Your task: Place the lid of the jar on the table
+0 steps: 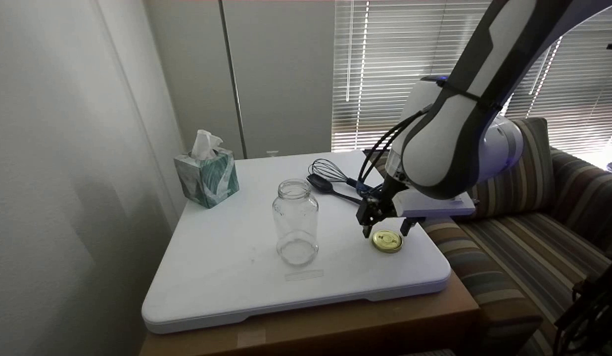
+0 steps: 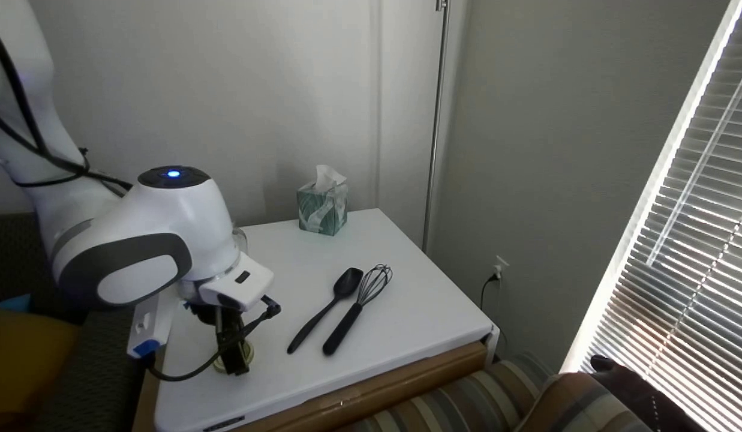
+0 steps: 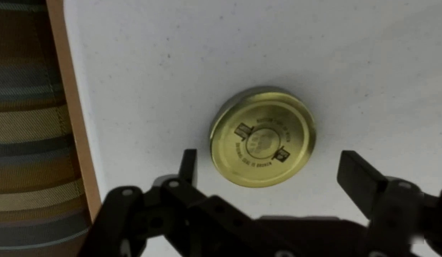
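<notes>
Widely spread hand (image 1: 386, 230) over lid (image 3: 262, 141)

The arm (image 1: 469, 109) slopes down — claw (image 3: 268, 153) lowermost, 2 fingers (image 3: 360, 182) parted wide.

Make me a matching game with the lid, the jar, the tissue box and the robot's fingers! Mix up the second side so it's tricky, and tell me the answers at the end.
Things:
1. lid
2. jar
3. tissue box
4. fingers

What fits:
A. spread apart, holding nothing
B. gold, lying flat on the table
C. teal, with white tissue poking out of the top
D. clear glass, standing up with an open top

Right pairs:
1-B
2-D
3-C
4-A
</notes>
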Controlling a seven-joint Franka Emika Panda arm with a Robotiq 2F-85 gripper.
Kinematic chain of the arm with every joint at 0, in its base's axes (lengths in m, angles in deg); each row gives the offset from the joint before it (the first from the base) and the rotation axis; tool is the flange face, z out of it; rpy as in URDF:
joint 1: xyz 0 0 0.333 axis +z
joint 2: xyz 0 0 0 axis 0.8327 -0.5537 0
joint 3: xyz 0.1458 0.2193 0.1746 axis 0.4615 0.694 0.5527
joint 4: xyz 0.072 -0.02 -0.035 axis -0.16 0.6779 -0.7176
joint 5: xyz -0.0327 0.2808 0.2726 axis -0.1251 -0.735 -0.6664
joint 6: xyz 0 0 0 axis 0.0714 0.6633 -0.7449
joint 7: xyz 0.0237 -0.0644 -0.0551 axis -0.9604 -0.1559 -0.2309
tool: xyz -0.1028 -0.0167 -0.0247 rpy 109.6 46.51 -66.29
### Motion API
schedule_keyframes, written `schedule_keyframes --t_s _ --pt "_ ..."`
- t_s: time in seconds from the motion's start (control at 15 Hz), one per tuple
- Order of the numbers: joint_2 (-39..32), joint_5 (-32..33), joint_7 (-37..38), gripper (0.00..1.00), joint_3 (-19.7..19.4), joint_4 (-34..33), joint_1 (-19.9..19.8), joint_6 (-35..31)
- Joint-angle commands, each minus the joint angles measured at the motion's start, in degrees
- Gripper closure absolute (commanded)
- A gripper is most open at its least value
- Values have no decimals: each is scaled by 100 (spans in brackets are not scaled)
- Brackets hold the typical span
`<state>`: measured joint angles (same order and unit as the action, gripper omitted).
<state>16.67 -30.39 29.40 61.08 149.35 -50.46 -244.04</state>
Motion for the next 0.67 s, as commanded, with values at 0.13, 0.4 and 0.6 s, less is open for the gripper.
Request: schedule_keyframes --t_s 0.13,0.4,0.6 --pt "1087 102 -202 0 -251 571 180 -158" --pt "2268 792 -744 0 -383 643 309 744" --pt "3131 1007 -1137 0 -23 397 121 1654"
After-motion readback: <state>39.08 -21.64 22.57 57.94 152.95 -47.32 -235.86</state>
